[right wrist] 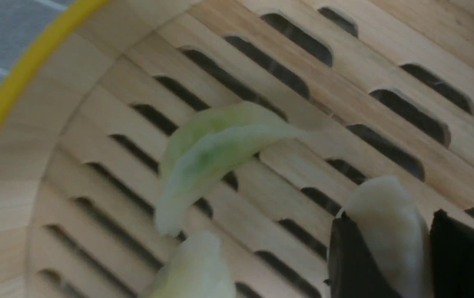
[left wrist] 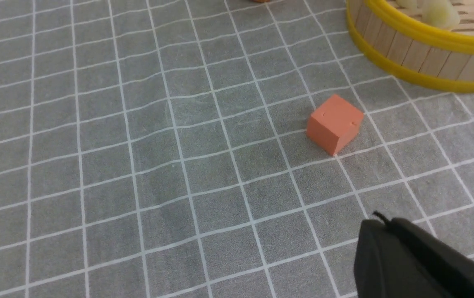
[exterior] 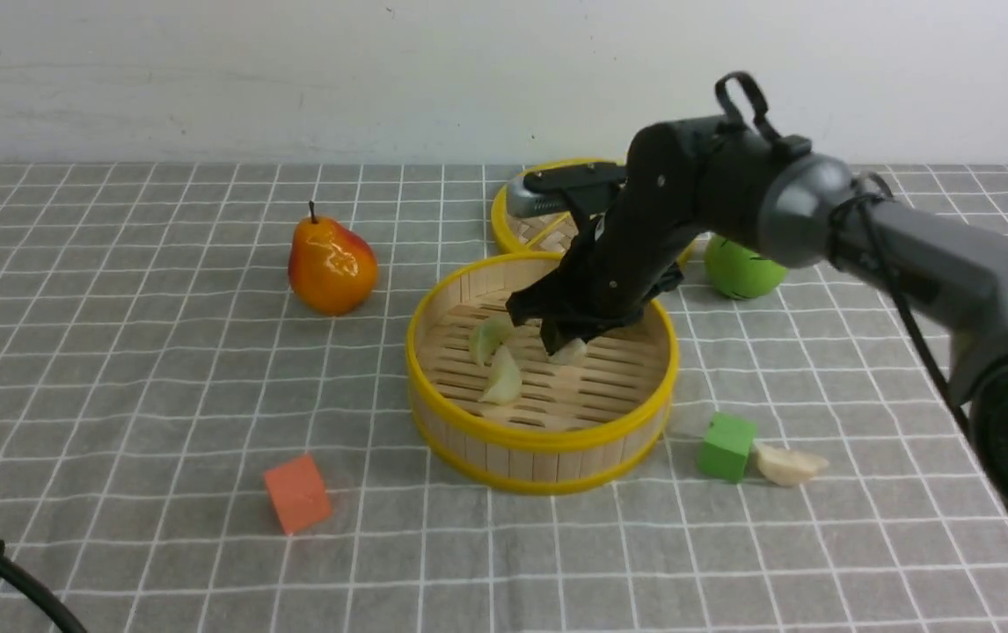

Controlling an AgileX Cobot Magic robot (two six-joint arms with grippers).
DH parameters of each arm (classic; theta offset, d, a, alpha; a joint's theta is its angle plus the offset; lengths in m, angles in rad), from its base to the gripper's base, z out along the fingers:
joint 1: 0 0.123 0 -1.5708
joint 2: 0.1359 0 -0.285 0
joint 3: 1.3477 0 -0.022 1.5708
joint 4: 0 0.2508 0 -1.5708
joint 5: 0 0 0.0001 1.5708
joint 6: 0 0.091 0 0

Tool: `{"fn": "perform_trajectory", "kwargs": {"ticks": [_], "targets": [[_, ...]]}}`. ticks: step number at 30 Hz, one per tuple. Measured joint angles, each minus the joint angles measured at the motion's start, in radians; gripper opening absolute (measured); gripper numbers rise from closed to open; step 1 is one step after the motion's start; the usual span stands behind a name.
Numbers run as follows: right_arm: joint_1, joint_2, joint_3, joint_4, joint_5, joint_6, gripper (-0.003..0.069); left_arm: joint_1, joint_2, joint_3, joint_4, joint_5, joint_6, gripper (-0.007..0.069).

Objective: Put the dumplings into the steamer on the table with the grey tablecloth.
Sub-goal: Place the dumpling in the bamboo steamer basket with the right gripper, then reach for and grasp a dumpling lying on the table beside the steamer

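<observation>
While the left pincer (left wrist: 390,248) sat closed and empty well above the grey tablecloth (exterior: 117,396), nearest the robot, an orange cube (exterior: 296,492) lay just ahead of it. To the right on the table, a green cube (exterior: 726,447) stood just beside a loose white dumpling (exterior: 788,464), the only one outside the steamer (exterior: 542,440). Two pale greenish dumplings (exterior: 502,378) lay close together on the left part of the slatted floor. The right pincer (exterior: 567,345) gripped the held white dumpling (right wrist: 379,207) between its black fingers (right wrist: 353,256), low inside the wall near the floor's middle.

Step in hand, as judged: release. Whether the held piece touched the slats could not be told. It would best be lowered until it rested, with the jaws then parted gently and the pincer raised straight up. That way the fingers would neither drag it nor nudge the greenish pair close beside it.

Pose: the right arm reached in from the right edge of the front view. Its wrist bent down over the far rim, and the fingers pointed downward and toward the robot.

Beyond the steamer stood a pear (exterior: 331,264) to the left and a green apple (exterior: 741,268) to the right. A woven lid (exterior: 548,224) lay between them, partly hidden by the wrist.
</observation>
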Motion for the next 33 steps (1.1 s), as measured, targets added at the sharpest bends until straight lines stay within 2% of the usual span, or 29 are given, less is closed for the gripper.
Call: {"fn": "perform_trajectory", "kwargs": {"ticks": [4, 5, 7, 8, 12, 17, 20, 22, 25, 30, 33], "targets": [[0.001, 0.006, -0.001, -0.026, -0.025, 0.06, 0.0283, 0.0, 0.0, 0.0, -0.001, -0.003, -0.02, -0.0014], [0.001, 0.008, -0.001, -0.037, -0.028, 0.081, 0.0342, 0.0, 0.0, 0.0, -0.001, -0.004, -0.03, -0.0014], [0.001, 0.007, -0.001, -0.038, -0.024, 0.092, 0.0387, 0.0, 0.0, 0.0, -0.002, -0.004, -0.036, -0.0014], [0.001, 0.0, -0.001, -0.045, -0.013, 0.108, 0.0442, 0.0, 0.0, 0.0, -0.002, -0.005, -0.043, -0.0013], [0.001, -0.06, 0.002, -0.055, 0.036, 0.124, 0.0518, 0.0, 0.0, 0.0, -0.003, -0.005, -0.047, -0.0012], [0.001, -0.219, 0.002, -0.134, 0.092, 0.056, 0.0524, 0.0, 0.0, 0.0, -0.015, -0.005, -0.047, -0.0011], [-0.01, -0.372, 0.017, -0.228, 0.207, -0.091, 0.0507, 0.0, 0.0, 0.0, -0.025, -0.005, -0.047, -0.0011], [-0.032, -0.424, 0.067, -0.231, 0.264, -0.153, 0.0496, 0.0, 0.0, 0.0, -0.026, -0.009, -0.047, -0.0011], [-0.114, -0.467, 0.275, -0.173, 0.319, -0.209, 0.0484, 0.0, 0.0, 0.0, -0.03, -0.018, -0.047, -0.0011], [-0.176, -0.436, 0.542, -0.136, 0.253, -0.277, 0.0482, 0.0, 0.0, 0.0, -0.046, -0.023, -0.047, -0.0009], [-0.178, -0.435, 0.661, -0.119, 0.111, -0.417, 0.0482, 0.0, 0.0, 0.0, -0.058, -0.042, -0.047, -0.0006]]}}
